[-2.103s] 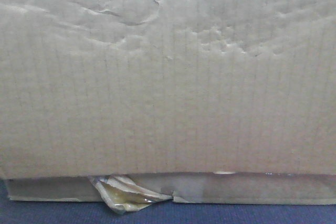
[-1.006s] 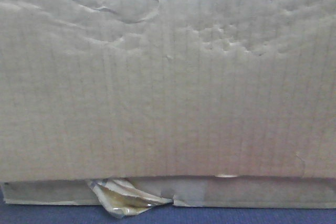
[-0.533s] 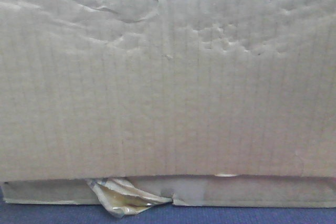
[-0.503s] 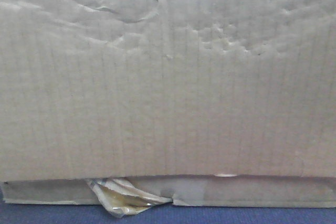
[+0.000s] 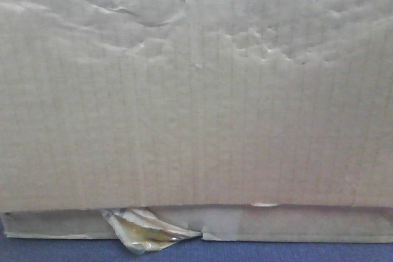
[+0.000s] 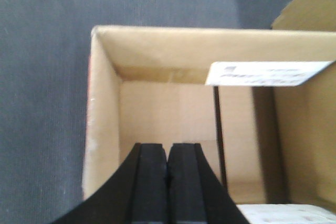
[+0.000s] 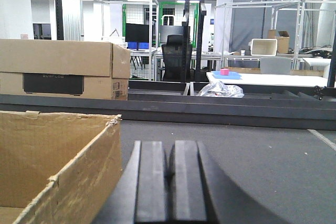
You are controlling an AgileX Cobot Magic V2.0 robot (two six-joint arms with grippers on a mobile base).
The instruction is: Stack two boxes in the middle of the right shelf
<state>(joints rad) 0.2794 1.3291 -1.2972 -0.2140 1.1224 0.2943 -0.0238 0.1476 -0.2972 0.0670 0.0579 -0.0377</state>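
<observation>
Right up close in the front view, the tall box [image 5: 196, 90] fills almost everything. Its brown face is wrinkled and dented, most of all near 12 o'clock. It sits on top of the flat box [image 5: 295, 224], which peeks out as a thin strip at 6 o'clock. The two are touching. A torn bit of yellowish tape [image 5: 144, 232] curls out of the flat box at about 7 o'clock. Both rest on a dark blue surface [image 5: 276, 253] along the bottom edge.

From the left wrist, the left claw [image 6: 168, 150] sits at 6 o'clock. Its two black pads are pressed together with nothing between them. It hangs over an open box [image 6: 102, 129] seen from above, and you can look down to its bottom. A white label [image 6: 268, 73] lies at the box's far edge at 2 o'clock. Grey carpet [image 6: 47, 103] is at 9 o'clock. I cannot tell if this is one of the two stacked boxes.

From the right wrist, the right claw [image 7: 169, 150] is at 6 o'clock. Its pads are pressed together too, holding nothing. A ragged corner of an open brown box [image 7: 58, 166] is just beside it at 8 o'clock. Far off at 10 o'clock, a closed box [image 7: 63, 56] sits on another one. A black chair [image 7: 176, 59] stands at 12 o'clock.
</observation>
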